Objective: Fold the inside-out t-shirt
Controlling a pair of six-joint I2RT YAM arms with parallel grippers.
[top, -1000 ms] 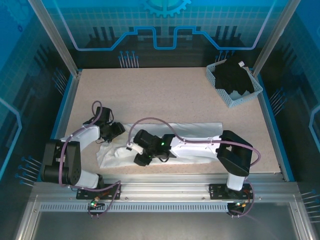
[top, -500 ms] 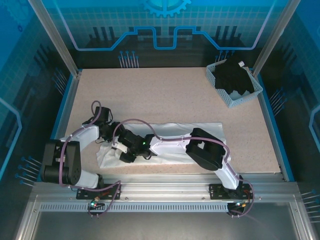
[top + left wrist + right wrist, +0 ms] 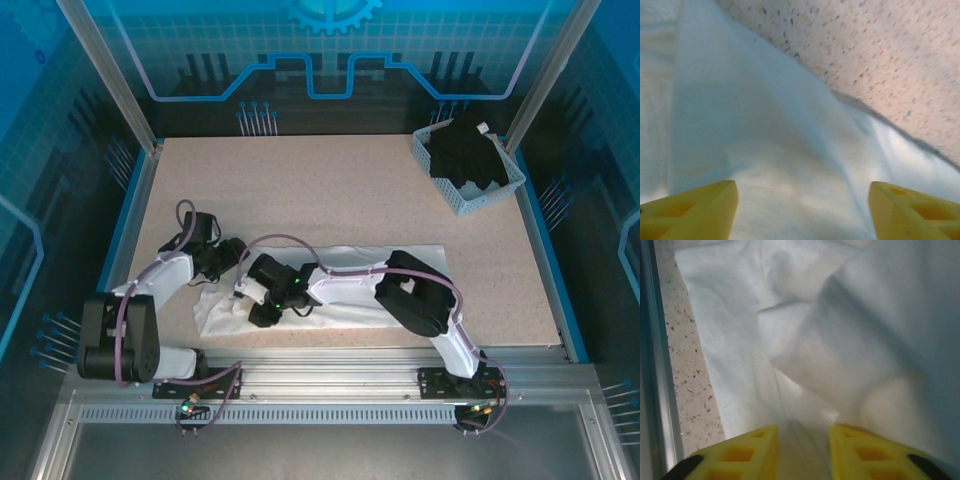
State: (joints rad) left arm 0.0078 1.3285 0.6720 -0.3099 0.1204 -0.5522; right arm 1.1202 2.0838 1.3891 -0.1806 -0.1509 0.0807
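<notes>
Where the speckled table (image 3: 330,190) nears its front edge, the inside-out t-shirt (image 3: 400,272) is laid out as a long white strip, stretched crosswise ahead of both arm bases, with its left end rumpled and bunched. Over that cloth are the yellow fingers of the right gripper (image 3: 804,452), which are partly open with nothing held between them; the shirt's edge, a band of bare table and a metal rail (image 3: 660,405) are seen just beside them. At the strip's far left corner the left gripper (image 3: 802,212) is poised over the cloth with its fingers spread wide and nothing clasped; whether the tips touch the fabric cannot be told. Well apart, in the far right corner, a black garment (image 3: 465,155) is heaped in a pale mesh basket (image 3: 470,203)
</notes>
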